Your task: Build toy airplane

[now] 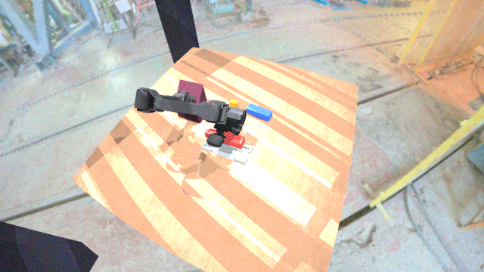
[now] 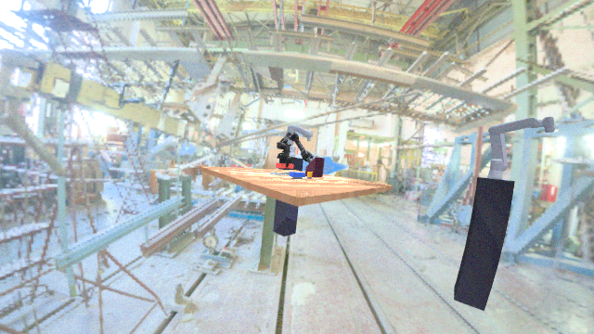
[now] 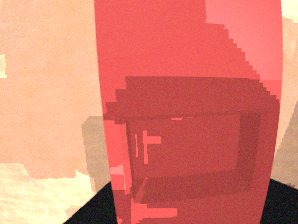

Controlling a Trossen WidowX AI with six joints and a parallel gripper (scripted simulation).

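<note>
The red fuselage is held level between the fingers of my gripper, which is shut on it. It hangs a little above the pale grey jig cradle, over its back part in the top view; how far it lines up is hard to tell. A rectangular socket in the fuselage's top faces the wrist camera. The blue wing lies on the table behind the cradle. The small yellow tail fin is left of the wing in the top view.
A dark purple block stands on the wooden table, beside and partly behind my arm in the top view. The wing and tail fin are on the same side of the cradle as the block.
</note>
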